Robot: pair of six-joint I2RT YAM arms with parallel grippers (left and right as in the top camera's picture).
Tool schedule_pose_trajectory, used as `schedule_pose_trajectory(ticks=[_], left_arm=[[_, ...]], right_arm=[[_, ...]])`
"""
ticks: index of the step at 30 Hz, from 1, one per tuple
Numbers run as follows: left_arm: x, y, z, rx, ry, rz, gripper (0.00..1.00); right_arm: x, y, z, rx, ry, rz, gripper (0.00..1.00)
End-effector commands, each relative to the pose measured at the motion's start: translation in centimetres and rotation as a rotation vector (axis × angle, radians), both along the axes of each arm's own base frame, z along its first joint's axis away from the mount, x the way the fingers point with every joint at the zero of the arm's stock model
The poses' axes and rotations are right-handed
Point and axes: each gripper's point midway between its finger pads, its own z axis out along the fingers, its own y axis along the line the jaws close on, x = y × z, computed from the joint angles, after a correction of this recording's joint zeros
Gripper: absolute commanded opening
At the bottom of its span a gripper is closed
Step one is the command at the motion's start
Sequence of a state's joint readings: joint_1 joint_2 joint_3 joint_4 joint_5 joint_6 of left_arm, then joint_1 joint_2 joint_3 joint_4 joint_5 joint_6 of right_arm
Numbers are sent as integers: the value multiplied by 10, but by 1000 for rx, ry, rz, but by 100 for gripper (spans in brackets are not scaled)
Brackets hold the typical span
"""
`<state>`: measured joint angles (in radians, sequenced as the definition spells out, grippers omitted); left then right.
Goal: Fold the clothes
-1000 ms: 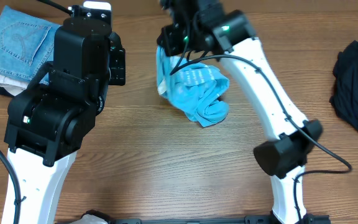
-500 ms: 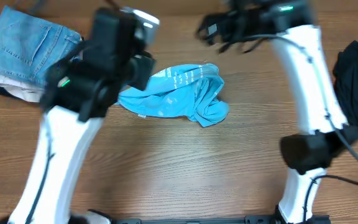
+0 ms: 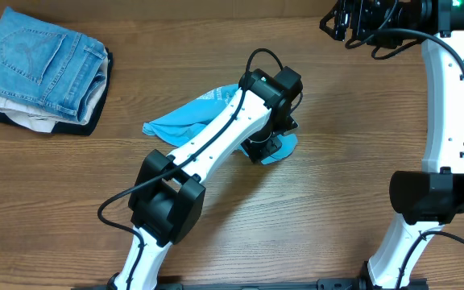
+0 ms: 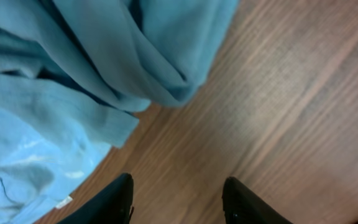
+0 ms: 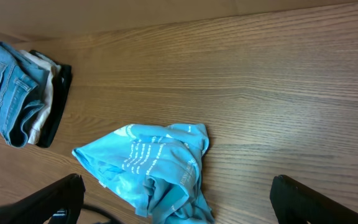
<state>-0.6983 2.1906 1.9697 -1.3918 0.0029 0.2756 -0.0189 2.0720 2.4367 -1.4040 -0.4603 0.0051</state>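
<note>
The sky-blue T-shirt (image 3: 185, 121) lies crumpled on the bench (image 3: 296, 225), with a folded jeans stack (image 3: 43, 60) well apart. Both the left fingers (image 4: 114, 199) and the right fingers (image 5: 61, 196) stand parted and empty, so I judge its folding not yet begun.

White print rows on crumpled sky-blue cotton T-shirt (image 5: 160, 163), mid-desk (image 5: 291, 74): too small and creased to read. Nothing else legible.

A brown wood-grain table (image 3: 312, 225) fills every view, with soft, possibly overhead glare.
</note>
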Motion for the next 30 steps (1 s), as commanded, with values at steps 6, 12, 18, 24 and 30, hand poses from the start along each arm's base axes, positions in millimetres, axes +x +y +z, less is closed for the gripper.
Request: schedule_pose_trajectory(ticks=[6,12,18,24,30], left_arm=[[50,44,-6,82,-118,67,77],[47,44,-17,53,-85,60,68],[33,39,-51,17,-32,61,68],[37,26,-62,-40,-56,46,69],[53,36,-74,-13,-133,185,57]], right_arm=[[1,2,5,0,-25,16,100],[2,1,6,-4,-28,14,100],[4,1,7,-3,-40,14,100],[5,1,8,-4,-44,14,100],[6,1,9,-4,-51,14,100]])
